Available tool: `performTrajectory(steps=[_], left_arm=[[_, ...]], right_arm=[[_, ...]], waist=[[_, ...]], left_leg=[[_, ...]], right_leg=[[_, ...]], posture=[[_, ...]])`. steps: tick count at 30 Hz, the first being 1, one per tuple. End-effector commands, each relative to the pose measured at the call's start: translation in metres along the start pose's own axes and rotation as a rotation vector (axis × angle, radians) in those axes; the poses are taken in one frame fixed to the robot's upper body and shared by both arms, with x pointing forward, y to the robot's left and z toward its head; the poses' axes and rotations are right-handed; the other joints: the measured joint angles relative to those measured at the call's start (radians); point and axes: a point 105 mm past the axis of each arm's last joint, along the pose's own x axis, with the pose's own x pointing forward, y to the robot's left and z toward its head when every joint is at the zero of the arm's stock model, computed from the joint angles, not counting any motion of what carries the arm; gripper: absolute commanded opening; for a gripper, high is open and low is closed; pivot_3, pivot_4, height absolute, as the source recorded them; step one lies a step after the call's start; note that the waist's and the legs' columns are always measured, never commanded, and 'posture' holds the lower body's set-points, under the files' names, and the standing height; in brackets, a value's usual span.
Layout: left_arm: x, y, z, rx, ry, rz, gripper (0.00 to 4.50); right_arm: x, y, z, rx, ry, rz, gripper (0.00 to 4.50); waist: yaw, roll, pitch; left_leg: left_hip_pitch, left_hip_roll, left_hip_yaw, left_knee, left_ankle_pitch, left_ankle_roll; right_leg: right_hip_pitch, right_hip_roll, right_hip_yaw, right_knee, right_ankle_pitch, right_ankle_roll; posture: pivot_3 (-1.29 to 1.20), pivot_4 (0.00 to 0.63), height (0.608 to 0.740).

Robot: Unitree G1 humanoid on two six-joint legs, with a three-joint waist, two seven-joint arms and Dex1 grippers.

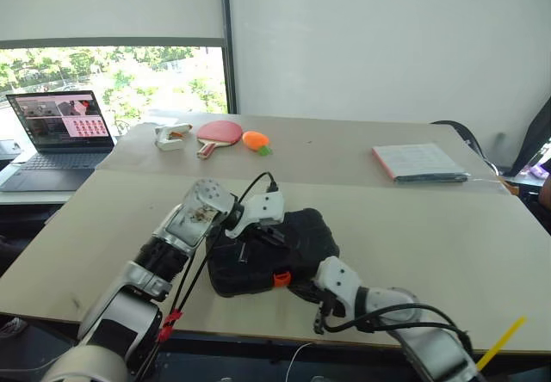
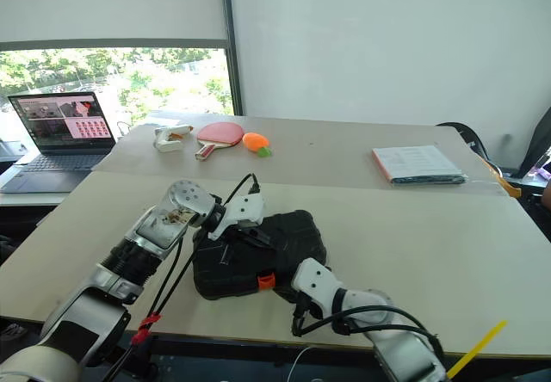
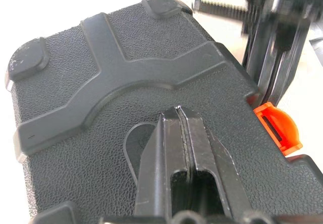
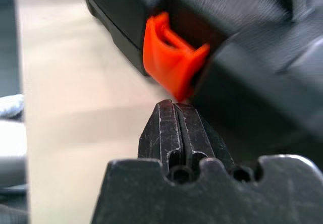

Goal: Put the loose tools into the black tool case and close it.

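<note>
The black tool case (image 1: 306, 240) lies closed on the near table, lid up, with its orange latch (image 1: 281, 278) on the front edge. My left gripper (image 3: 177, 111) is shut, its tip resting on the textured lid near the middle. My right gripper (image 4: 174, 104) is shut too, and its tip sits just under the orange latch (image 4: 169, 57) at the case's front. In the head view the right gripper (image 1: 301, 289) sits low at the front edge beside the latch. The loose tools are out of view.
On the far table lie a red paddle (image 1: 219, 132), an orange object (image 1: 255, 140), a white object (image 1: 170, 137) and a booklet (image 1: 419, 162). A laptop (image 1: 60, 132) stands open at the far left. A yellow stick (image 1: 499, 343) pokes up at the near right.
</note>
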Motion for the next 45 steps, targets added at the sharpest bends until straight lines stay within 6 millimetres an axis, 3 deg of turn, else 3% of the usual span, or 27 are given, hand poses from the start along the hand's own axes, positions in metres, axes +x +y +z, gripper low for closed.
performTrajectory(steps=[1, 8, 12, 18, 29, 33, 37, 38, 41, 45], left_arm=[[0.015, -0.010, -0.035, -0.095, 0.111, -0.040, 0.01], [0.016, -0.007, -0.035, -0.089, 0.106, -0.030, 0.01], [0.016, -0.005, -0.034, -0.090, 0.102, -0.025, 0.01], [0.016, -0.005, -0.033, -0.093, 0.098, -0.021, 0.01], [0.019, -0.008, -0.040, -0.095, 0.117, -0.035, 0.01], [0.018, -0.009, -0.034, -0.099, 0.071, -0.035, 0.01], [-0.001, -0.001, -0.029, -0.173, 0.010, 0.035, 0.01], [-0.009, 0.002, -0.028, -0.191, -0.006, 0.059, 0.26], [-0.042, 0.006, -0.026, -0.251, -0.047, 0.131, 1.12], [-0.106, -0.011, -0.030, -0.274, -0.065, 0.217, 2.56]], right_arm=[[-0.005, -0.002, 0.018, -0.007, -0.062, 0.038, 0.00], [0.002, -0.001, 0.023, 0.005, -0.074, 0.102, 0.00], [0.009, -0.011, 0.015, -0.013, -0.041, 0.048, 0.00], [0.006, 0.001, 0.006, 0.000, -0.020, 0.094, 0.00], [0.016, -0.022, 0.013, 0.000, -0.075, -0.044, 0.00], [0.007, -0.021, 0.013, -0.011, -0.069, -0.030, 0.00], [-0.020, -0.018, 0.020, 0.004, -0.064, 0.005, 0.00], [-0.029, -0.016, 0.023, 0.012, -0.062, 0.019, 0.58], [-0.061, -0.017, 0.028, 0.036, -0.032, 0.036, 1.47], [-0.114, -0.034, 0.036, 0.067, 0.026, 0.019, 2.90]], waist=[[0.001, 0.000, 0.000], [0.004, -0.001, -0.001], [0.003, -0.001, -0.001], [0.004, -0.001, -0.001], [-0.001, -0.002, -0.002], [-0.001, -0.002, -0.002], [0.000, -0.002, -0.001], [0.000, -0.002, -0.001], [-0.008, -0.002, -0.001], [-0.029, -0.001, 0.001]], left_leg=[[0.000, 0.000, 0.000, 0.000, 0.000, 0.000], [0.000, 0.000, 0.000, 0.000, 0.000, 0.000], [0.000, 0.000, 0.000, 0.000, 0.000, 0.000], [0.000, 0.000, 0.000, 0.000, 0.000, 0.000], [0.001, 0.000, 0.000, -0.001, 0.000, 0.000], [0.001, 0.000, 0.000, -0.001, 0.000, 0.000], [-0.001, 0.000, 0.000, -0.001, 0.000, 0.000], [-0.001, 0.000, 0.000, -0.002, 0.000, 0.000], [-0.003, 0.000, 0.000, -0.006, 0.000, 0.000], [-0.007, 0.000, -0.001, -0.014, 0.000, 0.000]], right_leg=[[0.000, 0.000, 0.000, 0.000, 0.000, 0.000], [0.001, 0.000, 0.000, -0.001, 0.000, 0.000], [0.001, 0.000, 0.000, -0.002, 0.000, 0.000], [0.000, -0.001, 0.000, -0.002, 0.000, 0.000], [0.000, 0.000, 0.000, -0.003, 0.000, 0.000], [0.000, 0.000, 0.000, -0.002, 0.000, -0.001], [-0.001, -0.001, 0.000, -0.003, 0.000, 0.000], [-0.001, -0.001, 0.000, -0.003, 0.000, 0.000], [-0.004, 0.000, 0.000, -0.004, 0.000, 0.000], [-0.014, 0.000, 0.001, -0.002, -0.002, -0.004]], posture=[[0.00, 0.150, 0.737], [0.00, 0.150, 0.737], [0.00, 0.150, 0.737], [0.00, 0.150, 0.737], [0.00, 0.150, 0.737], [0.00, 0.150, 0.737], [0.00, 0.150, 0.737], [0.00, 0.150, 0.737], [0.00, 0.150, 0.737], [0.00, 0.150, 0.737]])
